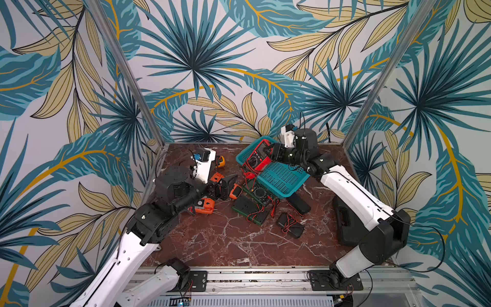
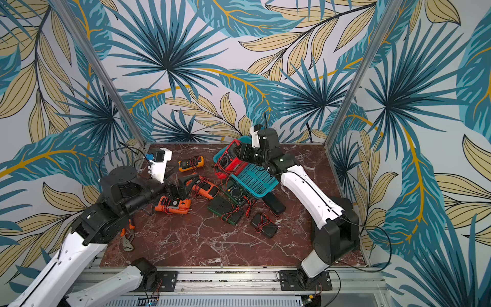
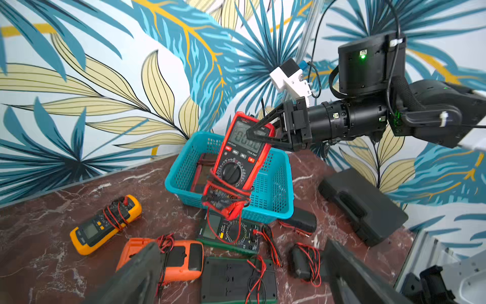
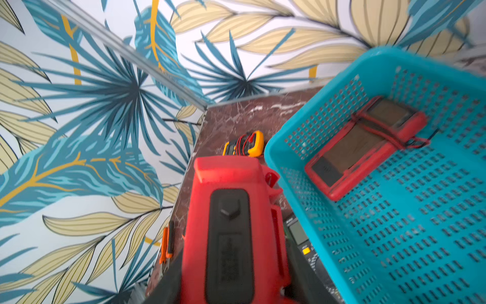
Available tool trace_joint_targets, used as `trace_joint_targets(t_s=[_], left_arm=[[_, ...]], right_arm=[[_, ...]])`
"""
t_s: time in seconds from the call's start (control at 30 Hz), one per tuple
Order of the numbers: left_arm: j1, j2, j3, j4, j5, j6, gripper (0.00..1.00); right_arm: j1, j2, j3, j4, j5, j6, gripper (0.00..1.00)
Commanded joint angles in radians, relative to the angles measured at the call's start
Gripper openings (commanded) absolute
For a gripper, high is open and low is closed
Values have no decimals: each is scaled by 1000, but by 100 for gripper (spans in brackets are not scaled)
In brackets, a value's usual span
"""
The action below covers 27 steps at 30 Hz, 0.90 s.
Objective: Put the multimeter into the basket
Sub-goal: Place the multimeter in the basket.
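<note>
Item 1: red multimeter [image 3: 236, 163], clenched at its top in my right hand [image 3: 260, 136], hanging below it over the basket [image 3: 273, 208] rim. Step: carry-in. Next: centre over basket, lower, release. Left hand [image 2: 183, 187]: spread, empty.

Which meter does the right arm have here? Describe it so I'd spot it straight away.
Find the teal basket at the back of the marble table. Over its rim a red multimeter hangs nearly upright, gripped at its display end by the right gripper, leads wound round its lower end. The other red meter lies flat inside the basket; this one is in the air, dial showing.
</note>
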Motion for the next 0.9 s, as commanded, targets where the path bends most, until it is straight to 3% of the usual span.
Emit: trace_joint_targets(t_s=[0.0, 0.2, 0.4, 0.87], left_arm=[[-3, -10, -45, 35, -80, -29, 100], [-2, -38, -127, 60, -148, -69, 100], [-1, -45, -196, 90, -234, -115, 100], [0, -34, -257, 120, -277, -154, 100]], right_arm=[[-53, -50, 89, 10, 14, -56, 9], [-173, 9, 197, -55, 25, -152, 9], [-259, 117, 241, -74, -79, -168, 9], [-281, 359, 264, -88, -264, -189, 9]])
